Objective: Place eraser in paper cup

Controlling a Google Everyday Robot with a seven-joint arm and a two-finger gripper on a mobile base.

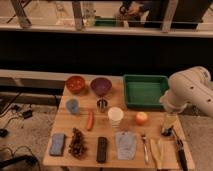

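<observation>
The eraser, a flat black block, lies near the table's front edge, between the dark grape bunch and the pale blue-grey cloth. The paper cup, white and round, stands upright in the middle of the table, beside the orange fruit. My gripper hangs down from the white arm at the table's right side, well right of the cup and the eraser.
A green tray sits at back right. An orange bowl, purple bowl, light blue cup, small metal cup, carrot, blue-grey sponge and cutlery lie on the wooden table.
</observation>
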